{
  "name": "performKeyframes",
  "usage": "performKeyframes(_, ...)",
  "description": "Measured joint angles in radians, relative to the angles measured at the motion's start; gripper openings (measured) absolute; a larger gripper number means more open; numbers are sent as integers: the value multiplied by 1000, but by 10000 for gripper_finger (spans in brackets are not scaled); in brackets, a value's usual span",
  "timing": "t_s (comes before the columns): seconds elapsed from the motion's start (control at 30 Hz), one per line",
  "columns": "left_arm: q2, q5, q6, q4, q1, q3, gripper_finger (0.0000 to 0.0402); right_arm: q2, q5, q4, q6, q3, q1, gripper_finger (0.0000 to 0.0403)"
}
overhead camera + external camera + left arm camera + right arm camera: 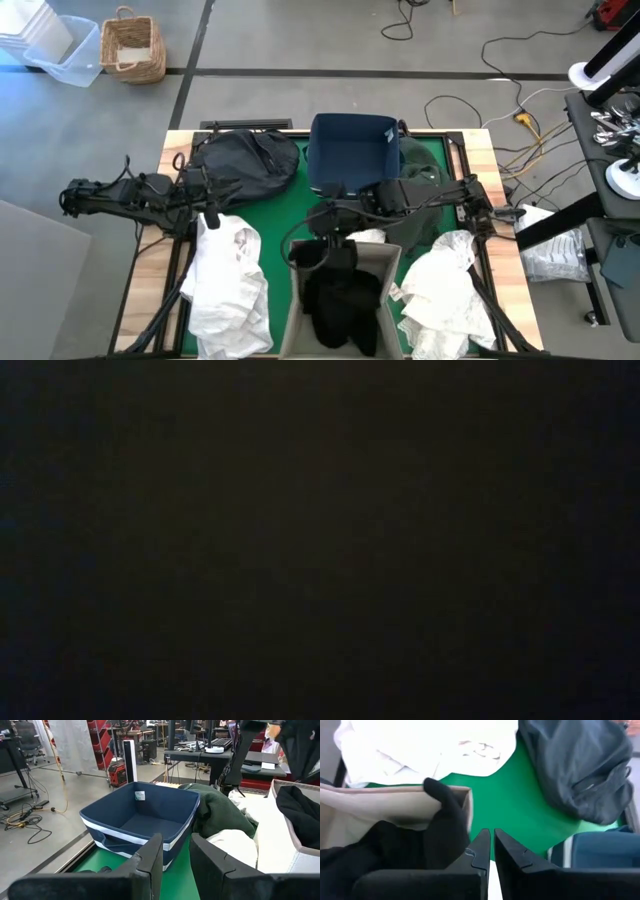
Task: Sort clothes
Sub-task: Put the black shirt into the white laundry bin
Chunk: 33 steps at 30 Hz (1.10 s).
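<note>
A black garment [340, 295] lies in the beige fabric bin [388, 262] at the table's near middle, one flap [445, 815] draped over the bin's rim. My right gripper [491, 837] hovers shut above that rim [328, 215], with nothing between its fingers. The navy bin [352, 150] stands at the far middle. White garments lie near left [228, 275] and near right [445, 290]. A charcoal garment [245, 160] lies far left, and a dark green one [425, 165] beside the navy bin. My left gripper [176, 845] waits at the left, slightly open and holding nothing.
Green mat [290, 205] shows bare between the bins and the charcoal garment. Off the table stand a wicker basket [132, 45] and a clear plastic tub [65, 55] on the floor at far left. Cables lie on the floor behind. The low view is fully dark.
</note>
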Motion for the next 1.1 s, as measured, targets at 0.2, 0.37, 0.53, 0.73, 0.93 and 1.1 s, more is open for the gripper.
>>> performKeyframes(0.2,12,0,0,0,0,0,77,4,-5,22,-74,-16,-22,9)
performKeyframes(0.37,18,0,0,0,0,0,77,4,-39,70,-87,-83,-34,9)
performKeyframes(0.53,19,0,0,0,0,0,77,4,-99,118,-82,-163,-41,9)
performKeyframes(0.73,19,0,0,0,0,0,77,3,-158,140,-26,-201,-37,9)
performKeyframes(0.93,19,0,0,0,0,0,77,4,-212,157,21,-238,-18,9)
performKeyframes(1.1,20,0,0,0,0,0,77,5,-259,146,42,-256,16,9)
